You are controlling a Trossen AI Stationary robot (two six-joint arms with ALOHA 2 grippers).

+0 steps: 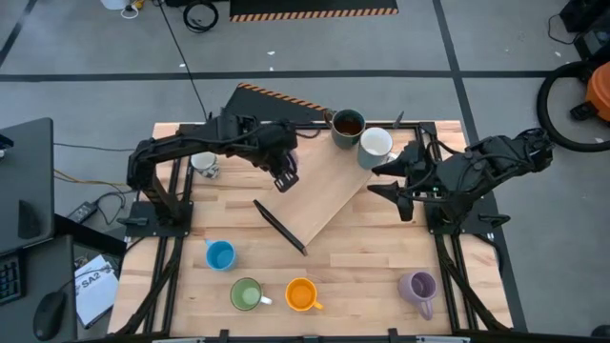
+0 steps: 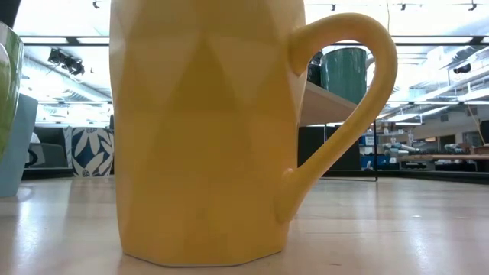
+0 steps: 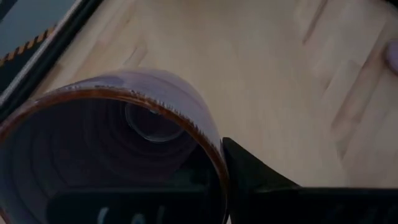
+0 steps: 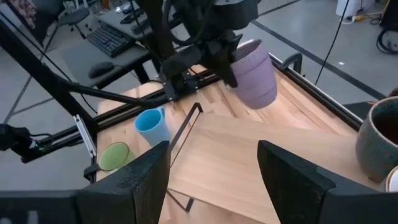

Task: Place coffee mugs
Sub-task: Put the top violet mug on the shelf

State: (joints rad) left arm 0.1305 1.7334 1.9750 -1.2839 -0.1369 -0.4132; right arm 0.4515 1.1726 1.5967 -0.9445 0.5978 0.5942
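Note:
My left gripper (image 1: 284, 174) is shut on a lilac mug (image 4: 252, 74) with a brown rim (image 3: 106, 155), held up over the left part of the raised wooden board (image 1: 319, 195). My right gripper (image 4: 214, 168) hovers open and empty at the board's right side (image 1: 389, 181). On the board's far end stand a dark mug with brown inside (image 1: 347, 125) and a white mug (image 1: 376, 145). On their bases on the table stand a patterned white mug (image 1: 204, 164), a blue mug (image 1: 220, 254), a green mug (image 1: 247, 293), an orange mug (image 1: 301, 293) and a second lilac mug (image 1: 417, 286). My left gripper holds the lilac mug by its rim (image 3: 214, 155). One finger (image 3: 255, 177) lies on the outer wall and the other reaches inside the cup. The fingers slant down from the table's left. The mug is lifted clear and tilted, its mouth toward the gripper and its base lower.
The board leans on a black stand whose bar (image 1: 279, 227) runs along its near left edge. Black frame rails (image 1: 172, 205) border the table on both sides. In the low view the orange mug (image 2: 199, 130) fills most of the picture. Bare wood lies between the board and the near row of mugs.

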